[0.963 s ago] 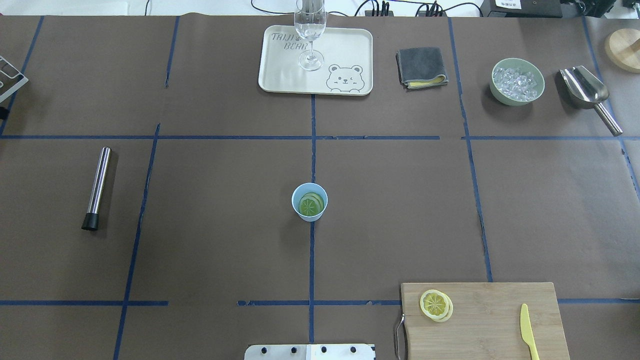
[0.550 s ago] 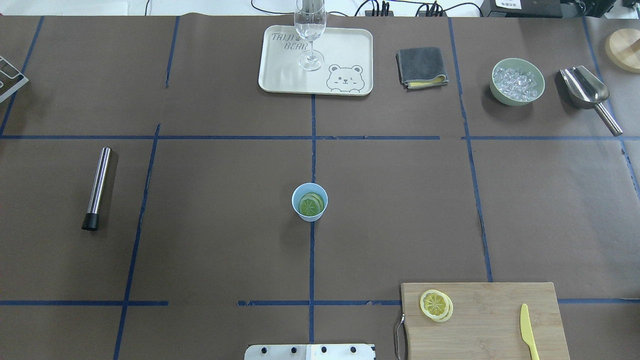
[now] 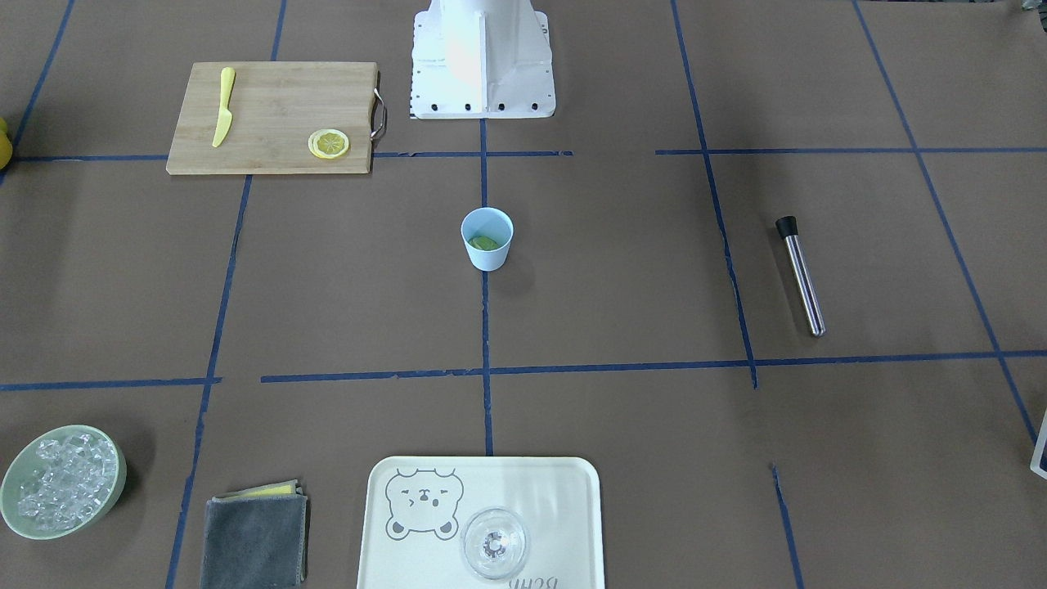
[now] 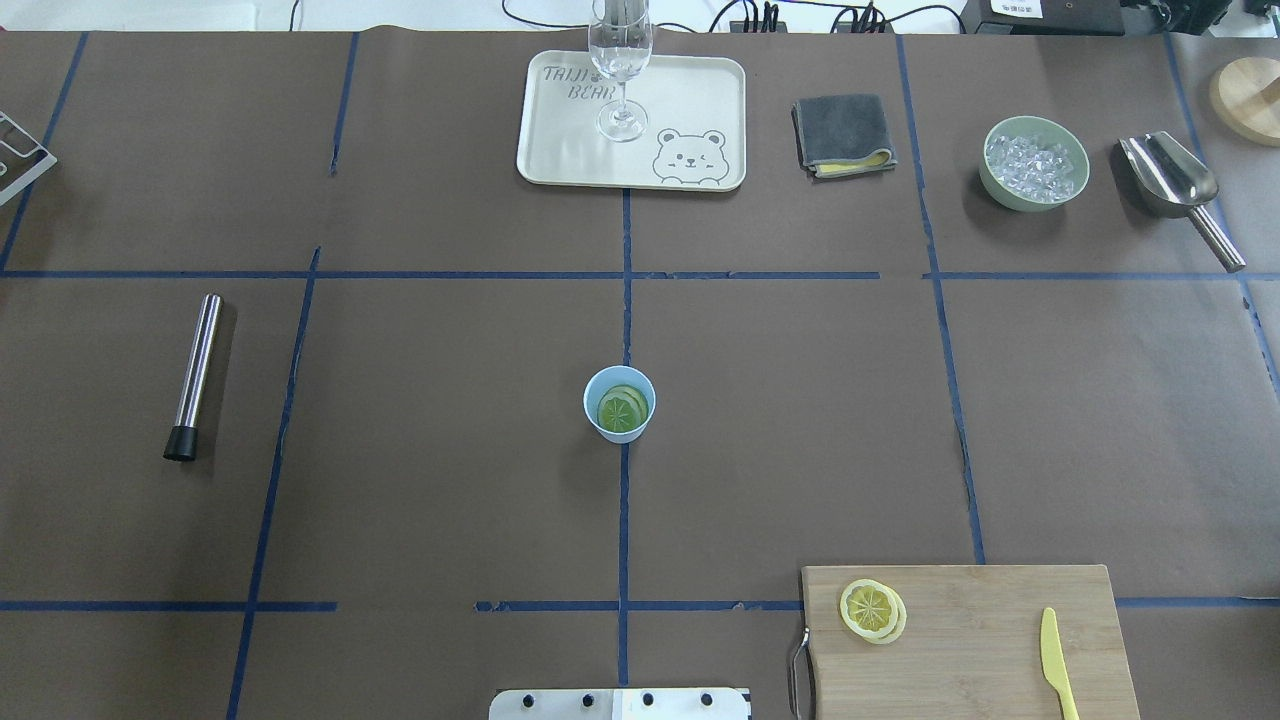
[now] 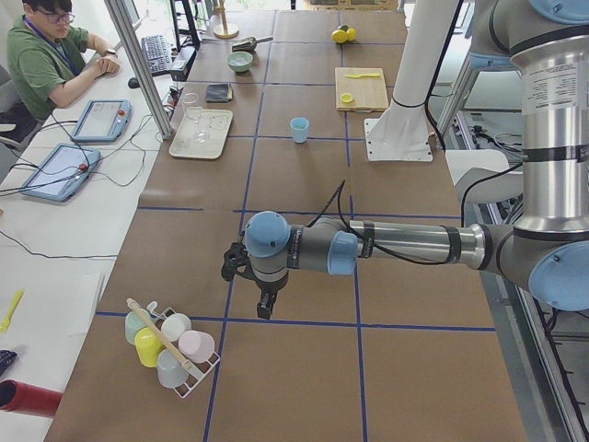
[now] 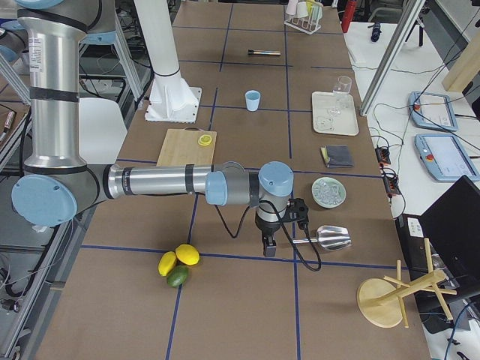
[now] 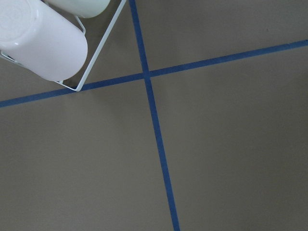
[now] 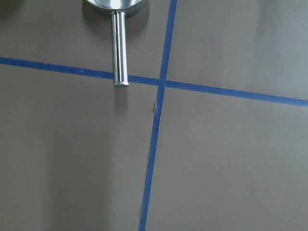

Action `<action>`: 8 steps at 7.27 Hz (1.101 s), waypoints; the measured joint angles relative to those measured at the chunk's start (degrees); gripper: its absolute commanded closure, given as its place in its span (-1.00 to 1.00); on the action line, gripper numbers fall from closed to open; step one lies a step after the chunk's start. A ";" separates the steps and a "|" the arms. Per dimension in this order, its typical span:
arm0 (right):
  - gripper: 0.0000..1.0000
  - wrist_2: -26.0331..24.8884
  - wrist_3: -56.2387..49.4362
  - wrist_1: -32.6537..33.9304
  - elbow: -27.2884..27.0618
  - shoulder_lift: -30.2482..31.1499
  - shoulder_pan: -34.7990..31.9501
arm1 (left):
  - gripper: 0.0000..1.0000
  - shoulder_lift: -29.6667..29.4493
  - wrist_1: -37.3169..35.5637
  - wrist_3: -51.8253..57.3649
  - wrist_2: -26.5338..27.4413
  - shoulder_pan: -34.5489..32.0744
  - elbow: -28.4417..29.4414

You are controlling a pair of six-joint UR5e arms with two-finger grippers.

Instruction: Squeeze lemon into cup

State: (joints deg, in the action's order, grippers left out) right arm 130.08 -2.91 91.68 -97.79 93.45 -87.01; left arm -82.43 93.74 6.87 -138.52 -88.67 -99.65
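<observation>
The light-blue cup (image 4: 603, 420) stands upright at the table's middle, also in the front view (image 3: 488, 255). Green lime slices lie inside it, cut face up, and show low in the cup in the front view (image 3: 483, 243). My left gripper (image 5: 264, 308) hangs over the table's left end near a cup rack, far from the cup. My right gripper (image 6: 268, 247) hangs over the right end beside the scoop. Neither shows in the overhead, front or wrist views, but both are open.
A cutting board (image 4: 980, 640) at the front right carries a thin lemon slice (image 4: 872, 610) and a yellow knife (image 4: 1052, 660). A tray (image 4: 560, 150) with a glass (image 4: 621, 60), a cloth (image 4: 843, 135), an ice bowl (image 4: 1034, 163) and a scoop (image 4: 1170, 180) line the far side. A muddler (image 4: 194, 375) lies left.
</observation>
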 measured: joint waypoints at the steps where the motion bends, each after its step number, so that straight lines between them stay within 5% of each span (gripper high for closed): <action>1: -1.00 0.02 -0.03 -0.01 -0.07 0.11 0.00 | -1.00 -0.25 0.05 0.02 0.77 -0.18 -0.14; 8: -1.00 0.02 -5.08 -0.01 -1.70 3.20 -1.31 | -1.00 -1.14 0.12 -0.03 3.50 -0.71 -0.66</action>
State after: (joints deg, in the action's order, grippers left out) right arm 130.09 -7.99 91.67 -99.49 96.64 -88.32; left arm -83.58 93.86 6.84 -135.02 -89.38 -100.31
